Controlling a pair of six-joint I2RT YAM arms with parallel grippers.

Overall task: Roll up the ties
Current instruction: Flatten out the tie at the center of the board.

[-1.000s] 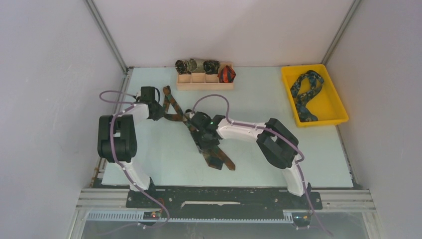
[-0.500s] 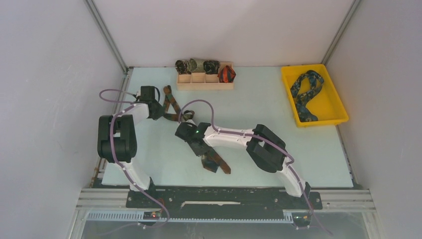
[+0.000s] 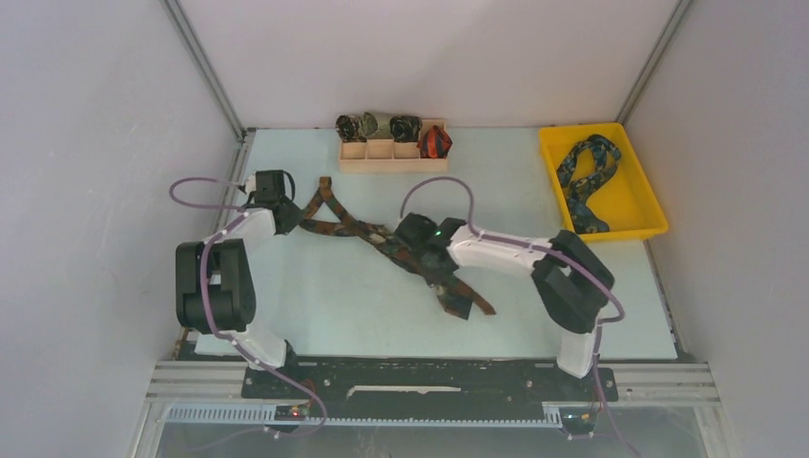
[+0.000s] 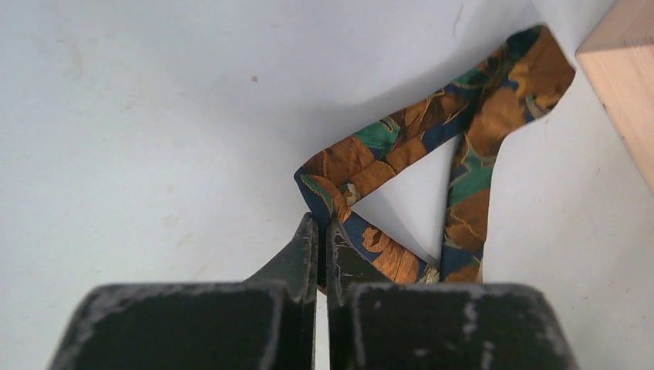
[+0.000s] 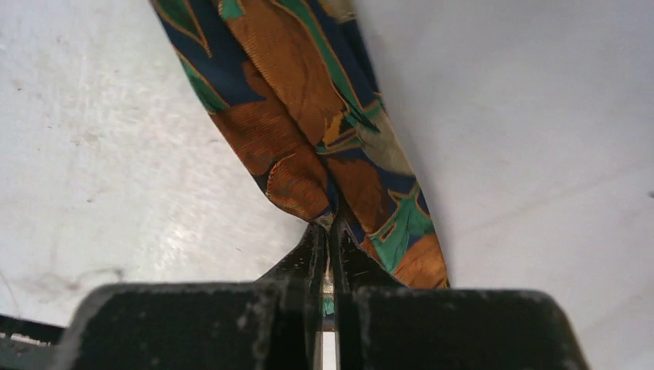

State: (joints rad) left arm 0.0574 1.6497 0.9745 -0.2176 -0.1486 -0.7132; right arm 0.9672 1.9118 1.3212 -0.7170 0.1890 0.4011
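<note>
A brown-orange-green tie [image 3: 358, 229] lies across the middle of the table, drawn out between my two grippers. My left gripper [image 3: 289, 217] is shut on its narrow part, and beyond it the fabric folds up into a peak [image 3: 324, 184]. In the left wrist view the left gripper [image 4: 321, 231] pinches the tie [image 4: 401, 142] at a fold. My right gripper [image 3: 412, 244] is shut on the wider part, and the broad end [image 3: 463, 298] trails toward the near right. The right wrist view shows the right gripper [image 5: 329, 235] clamped on bunched tie fabric [image 5: 297, 100].
A wooden divided box [image 3: 393, 163] at the back holds several rolled ties, one of them red-orange [image 3: 435, 143]; its corner [image 4: 621, 77] shows in the left wrist view. A yellow tray [image 3: 641, 205] at the back right holds a loose navy and teal tie [image 3: 584, 181].
Both grippers have closed on the tie. My right arm swung right and pulled the tie out straighter, while my left gripper drew back a little to the left.
</note>
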